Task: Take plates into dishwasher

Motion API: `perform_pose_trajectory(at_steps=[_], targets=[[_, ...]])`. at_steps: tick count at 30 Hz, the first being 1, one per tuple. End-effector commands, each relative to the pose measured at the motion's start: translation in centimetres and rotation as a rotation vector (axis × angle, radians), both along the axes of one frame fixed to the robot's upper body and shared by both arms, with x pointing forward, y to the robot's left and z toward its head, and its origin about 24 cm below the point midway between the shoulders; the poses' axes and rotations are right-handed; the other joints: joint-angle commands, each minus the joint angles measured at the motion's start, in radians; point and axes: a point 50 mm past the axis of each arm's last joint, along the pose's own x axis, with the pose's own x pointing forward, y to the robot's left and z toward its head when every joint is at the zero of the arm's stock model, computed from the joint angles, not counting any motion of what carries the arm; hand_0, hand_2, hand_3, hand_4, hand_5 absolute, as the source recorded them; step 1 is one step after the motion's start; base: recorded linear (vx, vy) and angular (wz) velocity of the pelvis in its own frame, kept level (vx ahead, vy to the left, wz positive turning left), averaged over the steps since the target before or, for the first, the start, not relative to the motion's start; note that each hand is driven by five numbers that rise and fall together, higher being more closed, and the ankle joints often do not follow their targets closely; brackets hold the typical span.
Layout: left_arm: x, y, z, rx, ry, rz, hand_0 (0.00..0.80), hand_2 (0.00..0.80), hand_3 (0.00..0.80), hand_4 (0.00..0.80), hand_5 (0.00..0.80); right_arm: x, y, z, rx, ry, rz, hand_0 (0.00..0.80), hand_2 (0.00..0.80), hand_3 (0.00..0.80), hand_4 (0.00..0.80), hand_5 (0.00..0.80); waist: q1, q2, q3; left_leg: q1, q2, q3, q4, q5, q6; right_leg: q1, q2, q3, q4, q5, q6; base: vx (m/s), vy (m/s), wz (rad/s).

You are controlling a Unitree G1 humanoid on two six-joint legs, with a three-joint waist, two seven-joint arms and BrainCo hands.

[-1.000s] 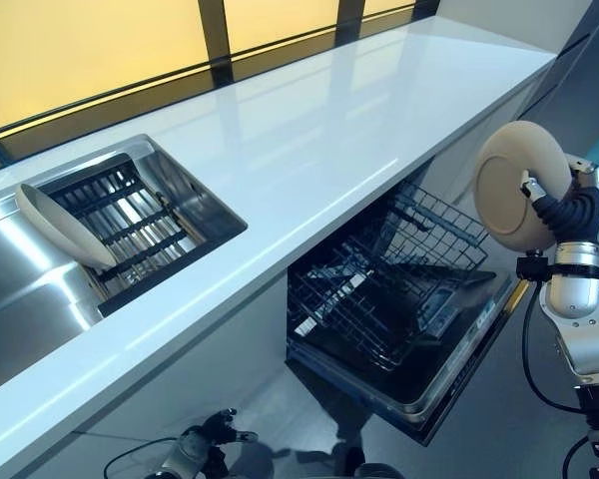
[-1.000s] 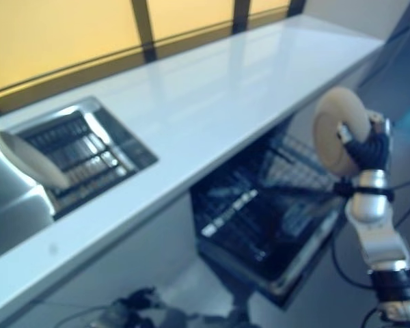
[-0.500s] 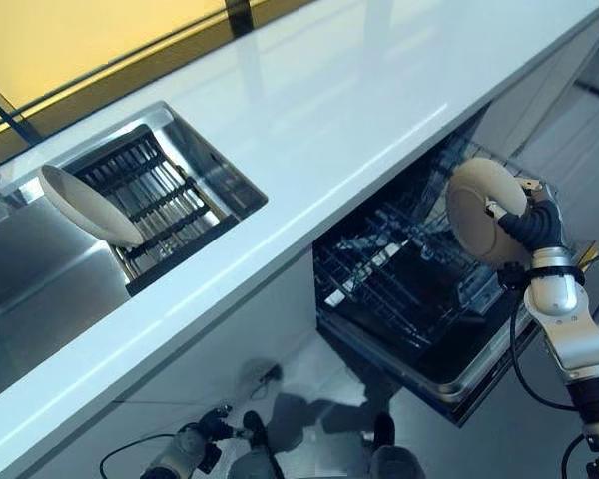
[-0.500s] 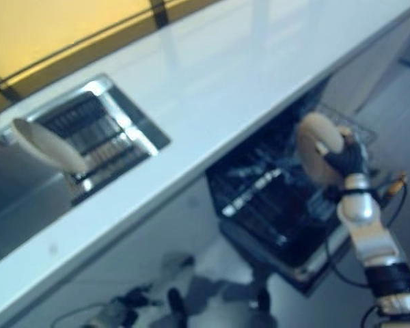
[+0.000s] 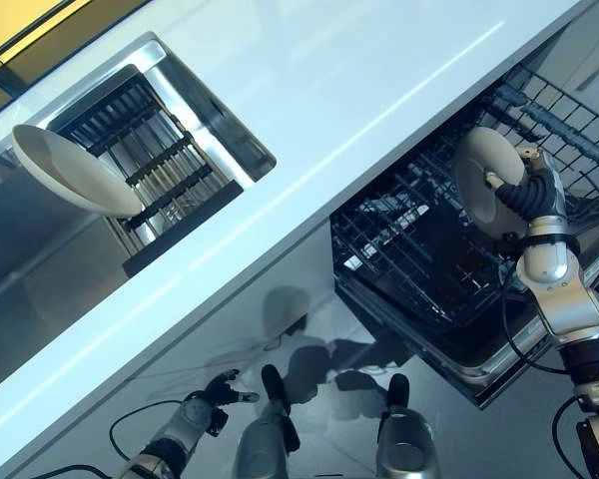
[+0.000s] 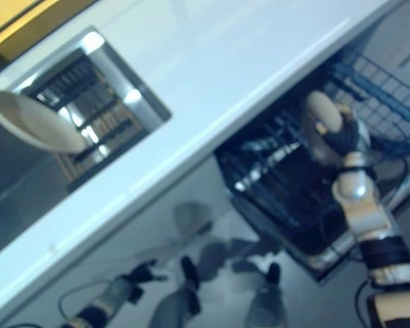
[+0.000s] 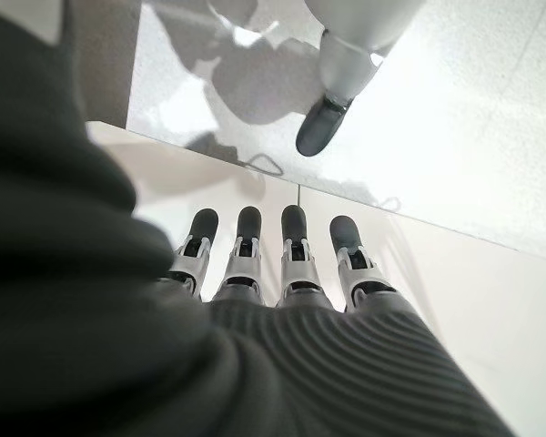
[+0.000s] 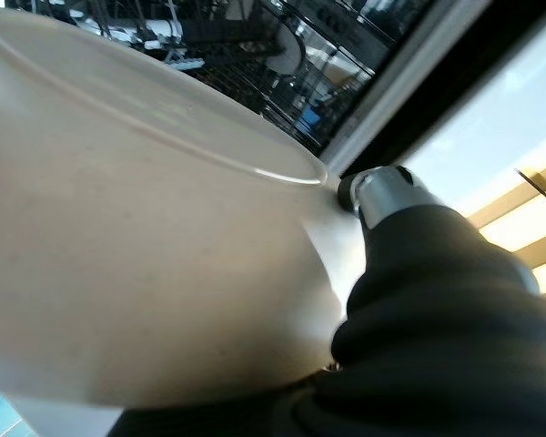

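My right hand [image 5: 531,195] is shut on a cream plate [image 5: 482,180], held on edge just above the black wire rack [image 5: 409,259] of the open dishwasher under the counter. Up close the plate [image 8: 136,237] fills the right wrist view, my thumb [image 8: 391,191] pressed on its underside, with the rack's tines [image 8: 246,55] behind it. A second cream plate [image 5: 68,170] leans in the drying rack [image 5: 145,170] set in the sink at the left. My left hand [image 5: 205,404] hangs low by the floor, fingers [image 7: 246,246] straight and holding nothing.
The white countertop [image 5: 319,110] runs diagonally above the dishwasher. An upper wire basket [image 5: 564,110] sticks out at the far right. The dishwasher's open door [image 5: 479,354] lies below the lower rack over the pale floor [image 7: 455,109].
The camera has tilted down and the whole picture shifted. My right hand has lowered the plate from above counter height to just over the dishwasher rack. The left hand stays hanging.
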Motion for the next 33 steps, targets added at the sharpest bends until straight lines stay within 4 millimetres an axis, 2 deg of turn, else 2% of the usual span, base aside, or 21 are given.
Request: perform_pose_trajectory(at_steps=[1,7,10,14,21,22,24,33], targets=[[1.7,1.7,1.5,0.038,-0.056,-0.022,0.0,0.0,0.0,0.0,0.0,0.4,0.9,5.6,-0.096,-0.186,0.014,0.8,0.8,0.8,0.8,0.8,0.012,-0.028,-0.005,0.014,0.055,0.001,0.022,-0.009,-0.035,-0.109,-0.008,0.013,0.224,-0.098,-0.095,0.0,-0.05,0.12],[1.9,1.4,1.7,0.021,-0.057,-0.034,0.0,0.0,0.0,0.0,0.0,1.2,1.3,6.7,-0.189,-0.168,0.012,0.8,0.8,0.8,0.8,0.8,0.019,-0.006,0.006,0.017,0.054,0.014,0.026,-0.005,-0.042,-0.126,-0.027,-0.005,0.206,-0.076,-0.095,-0.015,-0.008,0.04],[2.0,1.4,1.8,0.015,-0.06,-0.039,0.0,0.0,0.0,0.0,0.0,1.7,1.9,7.4,-0.268,-0.15,0.018,0.8,0.8,0.8,0.8,0.8,0.017,0.006,0.011,0.012,0.058,0.025,0.024,0.004,-0.042,-0.145,-0.026,0.002,0.22,-0.082,-0.099,-0.025,0.031,-0.16],[2.1,1.8,2.0,0.02,-0.059,-0.051,0.0,0.0,0.0,0.0,0.0,1.7,2.2,7.4,-0.37,-0.111,0.009,0.8,0.8,0.8,0.8,0.8,0.013,0.006,0.009,0.004,0.06,0.024,0.03,0.0,-0.039,-0.159,-0.022,0.017,0.248,-0.096,-0.102,0.006,-0.01,-0.07],[2.4,2.2,2.5,0.032,-0.059,-0.08,0.0,0.0,0.0,0.0,0.0,1.5,0.4,6.7,-0.516,0.006,-0.057,0.8,0.8,0.8,0.8,0.8,0.013,0.003,0.013,0.003,0.055,0.019,0.04,-0.01,-0.036,-0.16,-0.031,0.022,0.257,-0.095,-0.097,0.021,-0.006,0.04],[2.4,2.2,2.5,0.034,-0.058,-0.084,0.0,0.0,0.0,0.0,0.0,1.5,0.1,6.6,-0.533,0.025,-0.065,0.8,0.8,0.8,0.8,0.8,0.011,-0.005,0.012,0.015,0.044,0.012,0.037,-0.023,-0.045,-0.152,-0.041,0.03,0.265,-0.118,-0.086,0.082,-0.028,0.08],[2.6,2.4,2.7,0.039,-0.062,-0.09,0.0,0.0,0.0,0.0,0.0,1.5,-0.5,6.7,-0.564,0.062,-0.092,0.8,0.8,0.8,0.8,0.8,0.013,-0.007,0.015,0.012,0.044,0.011,0.039,-0.024,-0.045,-0.154,-0.043,0.029,0.265,-0.115,-0.085,0.046,-0.028,0.07],[3.0,3.0,3.4,0.051,-0.063,-0.109,0.0,0.0,0.0,0.0,0.0,1.7,-2.8,5.9,-0.592,0.203,-0.199,0.8,0.8,0.8,0.8,0.8,0.026,-0.009,0.032,-0.001,0.045,0.007,0.042,-0.022,-0.046,-0.163,-0.047,0.028,0.265,-0.106,-0.078,0.0,0.0,0.0]])
